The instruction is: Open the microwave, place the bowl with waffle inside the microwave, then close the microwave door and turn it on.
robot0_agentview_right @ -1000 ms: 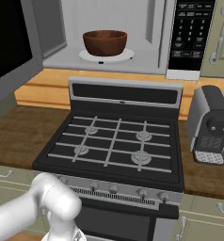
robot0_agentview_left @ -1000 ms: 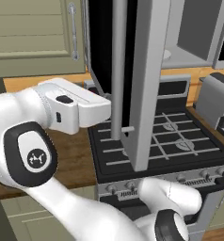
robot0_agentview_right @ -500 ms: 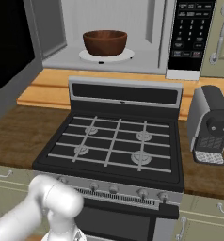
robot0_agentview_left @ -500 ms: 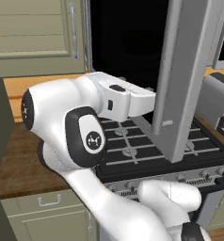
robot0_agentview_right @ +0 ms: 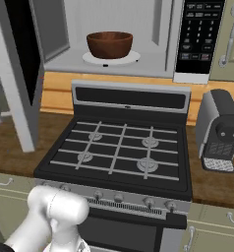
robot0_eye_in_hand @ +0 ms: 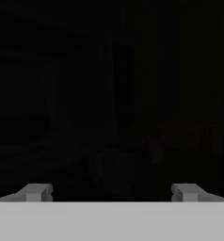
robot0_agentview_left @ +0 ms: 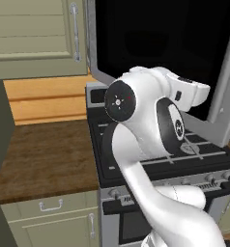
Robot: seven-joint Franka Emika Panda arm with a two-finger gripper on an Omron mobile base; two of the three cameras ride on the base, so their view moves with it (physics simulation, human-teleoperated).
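Note:
The microwave (robot0_agentview_right: 153, 54) stands open above the stove, its light grey cavity in plain sight. Inside, the dark reddish-brown bowl (robot0_agentview_right: 109, 44) sits on the white turntable (robot0_agentview_right: 131, 57); the waffle is hidden below its rim. The microwave door (robot0_agentview_right: 20, 74) hangs partly swung at the left, and its black glass (robot0_agentview_left: 160, 43) spreads across the left base view. My white hand (robot0_agentview_left: 192, 91) is right against that glass. In the hand view my gripper (robot0_eye_in_hand: 111, 192) is open, fingertips (robot0_eye_in_hand: 36, 192) wide apart, with nothing between them and dark glass just ahead.
A black gas stove (robot0_agentview_right: 119, 147) lies below the microwave. A grey coffee machine (robot0_agentview_right: 219, 130) stands on the wooden counter (robot0_agentview_right: 215, 182) to its right. The microwave's control panel (robot0_agentview_right: 202, 34) is on its right side. Beige cabinets (robot0_agentview_left: 35, 36) hang at the upper left.
The door has swung from edge-on towards the cavity, showing more of its glass. My arm has swept right along with it, hand staying at the glass. The bowl has not moved.

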